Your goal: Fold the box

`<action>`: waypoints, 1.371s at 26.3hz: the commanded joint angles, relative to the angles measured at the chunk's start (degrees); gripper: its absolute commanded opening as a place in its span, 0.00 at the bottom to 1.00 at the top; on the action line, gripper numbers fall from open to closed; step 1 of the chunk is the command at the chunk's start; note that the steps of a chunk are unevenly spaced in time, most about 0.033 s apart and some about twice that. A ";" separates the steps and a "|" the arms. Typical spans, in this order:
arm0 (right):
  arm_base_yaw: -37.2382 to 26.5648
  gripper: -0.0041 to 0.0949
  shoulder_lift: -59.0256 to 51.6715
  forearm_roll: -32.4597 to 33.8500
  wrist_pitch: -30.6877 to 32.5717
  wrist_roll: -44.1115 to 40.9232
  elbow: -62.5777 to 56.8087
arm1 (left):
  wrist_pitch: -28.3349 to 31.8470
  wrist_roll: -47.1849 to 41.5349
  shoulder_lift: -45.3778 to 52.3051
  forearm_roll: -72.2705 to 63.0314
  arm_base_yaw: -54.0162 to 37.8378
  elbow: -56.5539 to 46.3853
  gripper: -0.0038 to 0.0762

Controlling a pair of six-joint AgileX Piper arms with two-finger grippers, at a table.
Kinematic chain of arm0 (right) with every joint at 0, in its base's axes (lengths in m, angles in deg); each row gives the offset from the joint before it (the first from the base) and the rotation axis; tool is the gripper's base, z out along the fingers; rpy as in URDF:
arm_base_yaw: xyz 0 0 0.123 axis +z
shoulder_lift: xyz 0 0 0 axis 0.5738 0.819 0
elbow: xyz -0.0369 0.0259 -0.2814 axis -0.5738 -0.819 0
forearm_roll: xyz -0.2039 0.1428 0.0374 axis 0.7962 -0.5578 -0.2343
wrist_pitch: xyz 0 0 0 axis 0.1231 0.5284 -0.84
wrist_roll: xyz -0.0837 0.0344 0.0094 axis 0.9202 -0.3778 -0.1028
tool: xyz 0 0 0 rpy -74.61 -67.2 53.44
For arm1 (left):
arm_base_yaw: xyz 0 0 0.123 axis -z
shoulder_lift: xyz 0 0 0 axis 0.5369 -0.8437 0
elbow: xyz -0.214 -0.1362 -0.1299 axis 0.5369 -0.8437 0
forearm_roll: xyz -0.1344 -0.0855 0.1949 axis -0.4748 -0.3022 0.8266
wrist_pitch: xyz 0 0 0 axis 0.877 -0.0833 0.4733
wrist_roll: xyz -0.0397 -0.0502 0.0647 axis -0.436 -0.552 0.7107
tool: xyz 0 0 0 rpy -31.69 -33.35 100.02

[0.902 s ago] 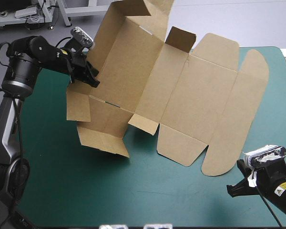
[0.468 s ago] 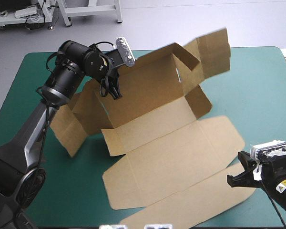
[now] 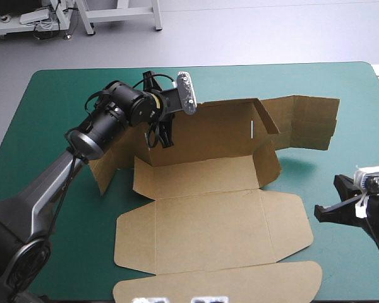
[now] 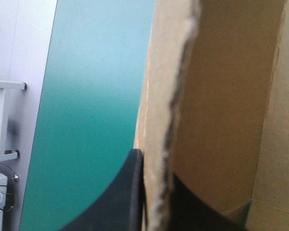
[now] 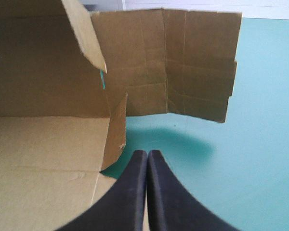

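Box [image 3: 208, 214]: brown board, mid-desk, rear wall upright, front panels flat toward near edge | Left pincer [image 3: 159, 134]: clenched on rear wall's top edge, left end | Right pincer [image 5: 147, 153]: clenched on nothing, near box's right side | Desk [image 3: 57, 208]: teal-green cover.

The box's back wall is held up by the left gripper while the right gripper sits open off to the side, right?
No: the right gripper is shut, as the right wrist view shows. The left gripper does hold up the box wall.
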 commanded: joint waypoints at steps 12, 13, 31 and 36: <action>0.04 0.03 27.13 0.04 0.17 0.81 26.99 | 15.93 -21.41 17.06 31.68 12.17 -24.79 0.04; 0.04 0.03 29.27 -0.09 1.87 1.33 28.73 | 16.59 -24.02 17.53 35.01 12.86 -26.13 0.04; 0.04 0.03 72.42 -14.47 25.14 -0.18 72.64 | 22.32 -45.22 21.05 58.07 14.37 -37.66 0.04; 1.12 0.03 73.10 -12.68 25.34 0.37 64.44 | 21.01 -45.81 21.05 60.25 14.37 -37.66 0.04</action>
